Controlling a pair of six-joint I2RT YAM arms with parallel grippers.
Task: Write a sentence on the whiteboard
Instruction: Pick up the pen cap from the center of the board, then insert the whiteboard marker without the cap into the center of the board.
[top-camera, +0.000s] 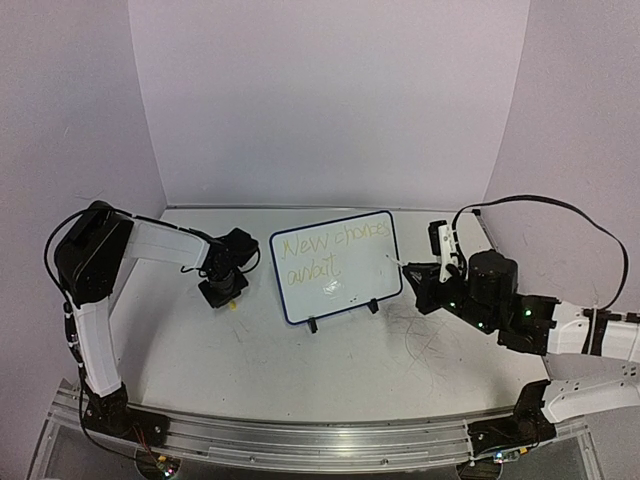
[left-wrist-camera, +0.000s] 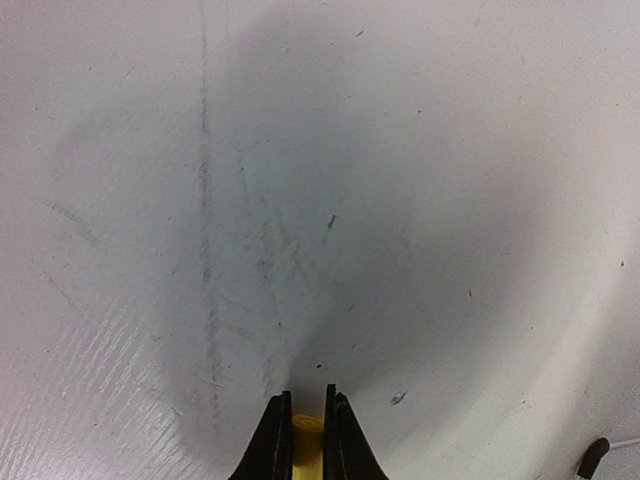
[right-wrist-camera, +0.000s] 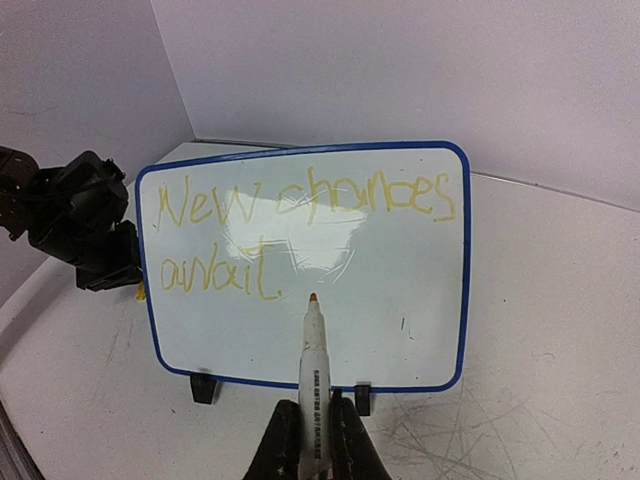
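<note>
While my right pincer (right-wrist-camera: 315, 408) grips the marker (right-wrist-camera: 313, 365), its long axis runs toward 12 o'clock. The tip is at the whiteboard (right-wrist-camera: 420, 320), mid-worktop (top-camera: 300, 370), below the sentence (right-wrist-camera: 300, 200); I cannot tell contact. Left pincer (left-wrist-camera: 307, 400), at the board's 9 o'clock, clamps a yellow piece (left-wrist-camera: 307, 450).

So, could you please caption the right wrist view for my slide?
Right tool grips a marker pointed at the whiteboard bearing the sentence "New chances await".
</note>
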